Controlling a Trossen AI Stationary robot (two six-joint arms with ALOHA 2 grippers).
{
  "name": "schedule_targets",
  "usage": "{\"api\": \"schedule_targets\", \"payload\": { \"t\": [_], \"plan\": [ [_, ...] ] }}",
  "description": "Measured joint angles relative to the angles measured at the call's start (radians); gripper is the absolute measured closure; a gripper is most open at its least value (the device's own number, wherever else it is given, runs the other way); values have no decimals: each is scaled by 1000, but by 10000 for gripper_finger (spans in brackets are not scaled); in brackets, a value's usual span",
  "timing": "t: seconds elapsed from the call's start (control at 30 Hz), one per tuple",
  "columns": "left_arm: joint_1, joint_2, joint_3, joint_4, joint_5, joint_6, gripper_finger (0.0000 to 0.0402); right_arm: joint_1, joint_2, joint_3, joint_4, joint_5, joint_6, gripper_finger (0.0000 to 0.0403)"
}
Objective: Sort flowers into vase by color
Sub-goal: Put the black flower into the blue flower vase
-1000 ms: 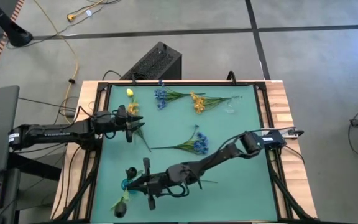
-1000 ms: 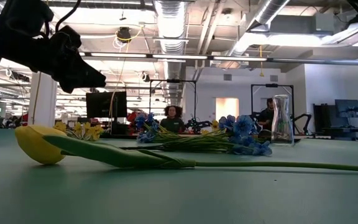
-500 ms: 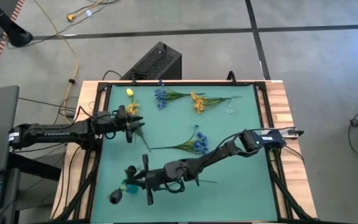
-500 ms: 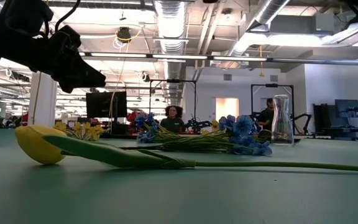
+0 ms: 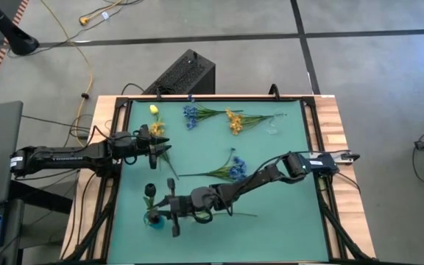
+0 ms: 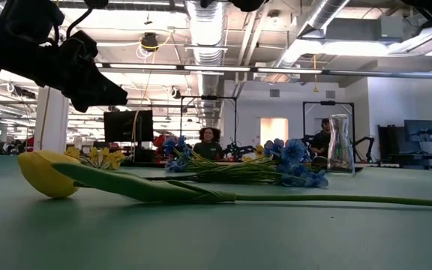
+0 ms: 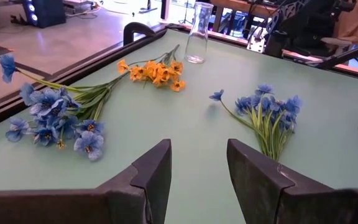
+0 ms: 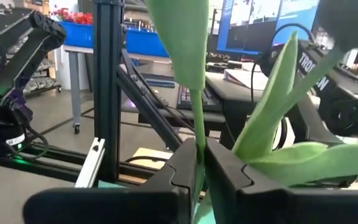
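My right gripper (image 5: 166, 212) reaches to the table's near left part and is starting to open on a dark-headed flower (image 5: 149, 192), whose green stem and leaves fill the right wrist view. My left gripper (image 5: 160, 147) hovers open at the left edge, beside a yellow-orange cluster (image 5: 157, 129). Lying flat on the green mat are a blue bunch (image 5: 235, 169) at the middle, another blue bunch (image 5: 190, 114), an orange cluster (image 5: 234, 120) and a yellow bud (image 5: 154, 109) near the far edge. A clear glass vase (image 6: 340, 145) stands upright. My right gripper has the flower's thin green stem (image 8: 197, 163) between its two fingers. The stem runs upright through the fingers, with long leaves (image 8: 272, 106) spreading beside it. The flower is lifted clear, and its dark head points up.
A yellow tulip (image 6: 47, 174) lies on its side close to the low camera, its stem (image 6: 336, 199) running across the mat. A small teal thing (image 5: 152, 219) sits by my right gripper. Black frame rails (image 5: 127, 103) edge the mat. A person (image 6: 209, 139) sits in the room beyond.
My right gripper has shifted slightly toward the far edge and turned, starting to open. The held flower has swung about: its dark head has moved from the near left corner of the mat up toward the far side, beside the gripper.
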State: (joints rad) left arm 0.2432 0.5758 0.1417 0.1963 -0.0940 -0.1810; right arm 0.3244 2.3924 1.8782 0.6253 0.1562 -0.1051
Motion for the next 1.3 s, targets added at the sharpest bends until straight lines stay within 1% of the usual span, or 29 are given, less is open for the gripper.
{"api": "schedule_targets", "payload": {
  "t": [0.07, 0.13, 0.23, 0.33, 0.43, 0.53, 0.63, 0.8, 0.9, 0.97, 1.07, 1.2, 1.3],
  "plan": [
    [0, 0, 0, 0, 0, 0, 258, 2, 0, 7, -12, 0, 0, 343],
    [0, 0, 0, 0, 0, 0, 258, 5, 0, 36, -70, 0, 1, 342],
    [0, 0, 0, -2, 0, -1, 258, 8, 0, 102, -215, -1, 13, 342],
    [0, 0, 0, -3, 0, -4, 258, 8, 0, 177, -356, -5, 76, 342],
    [0, 0, 0, -4, 0, -4, 258, 7, 0, 238, -475, -31, 146, 341],
    [0, 0, 0, -4, 1, -4, 258, 2, 0, 281, -579, -38, 175, 333],
    [0, 0, 0, -5, 1, -4, 258, 0, 0, 300, -620, -38, 193, 302],
    [0, 0, 0, -6, 1, -4, 258, -2, 0, 331, -703, -40, 195, 219],
    [0, 0, 0, -6, 1, -4, 258, -6, 0, 370, -795, -81, 195, 173],
    [0, 0, 0, -6, 1, -4, 258, -7, 0, 398, -854, -107, 195, 150],
    [0, 0, 0, -6, 1, -4, 258, -7, 0, 430, -924, -110, 203, 134],
    [0, 0, 0, -6, 1, -4, 258, -9, 0, 466, -1035, -110, 214, 132],
    [0, 0, -1, -6, 1, -4, 258, -19, -3, 479, -1093, -119, 275, 132]
  ]
}}
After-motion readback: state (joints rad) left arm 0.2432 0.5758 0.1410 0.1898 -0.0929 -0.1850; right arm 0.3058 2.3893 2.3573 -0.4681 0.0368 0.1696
